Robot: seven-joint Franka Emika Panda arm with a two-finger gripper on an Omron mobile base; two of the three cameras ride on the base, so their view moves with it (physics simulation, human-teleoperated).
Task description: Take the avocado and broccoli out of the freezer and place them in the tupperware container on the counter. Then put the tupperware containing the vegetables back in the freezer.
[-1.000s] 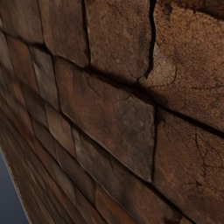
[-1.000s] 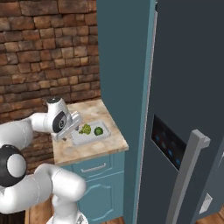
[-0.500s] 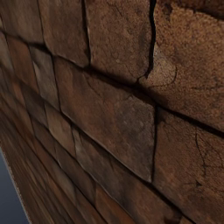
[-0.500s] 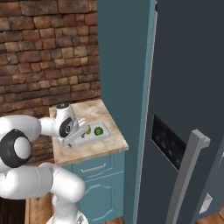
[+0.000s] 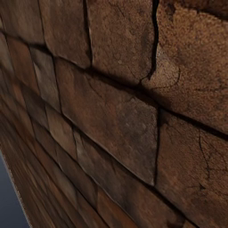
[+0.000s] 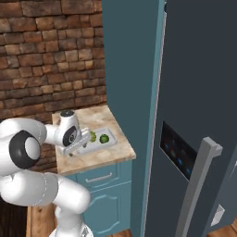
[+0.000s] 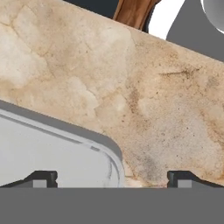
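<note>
I had swung my wrist down and in toward my own body over that last second, and there I was, low over the near left end of the tupperware container (image 6: 96, 142) on the counter (image 6: 111, 155). My gripper (image 7: 111, 178) stood with its jaws spread as wide as they go and nothing between them; in the hand view one fingertip sat over the container's pale floor and the other over bare marbled stone, so I straddled its rounded corner rim. A second ago I had been higher and further back over the tray; half a second ago I had already dropped toward its near edge. The vegetables had not moved in that time: the broccoli (image 6: 92, 136) lay just right of my hand inside the container, and the avocado (image 6: 104, 138) sat beside it, further right, also inside. That told me the loading half of the job looked done, and I judged this descent to be the start of taking hold of the container itself by its rim. The freezer (image 6: 194, 106) stood to the right of the counter with its door swung out toward the camera, handle (image 6: 196, 185) near the front, so the way back in looked open. My left base camera faced the brick wall (image 5: 114, 114) up close.
</note>
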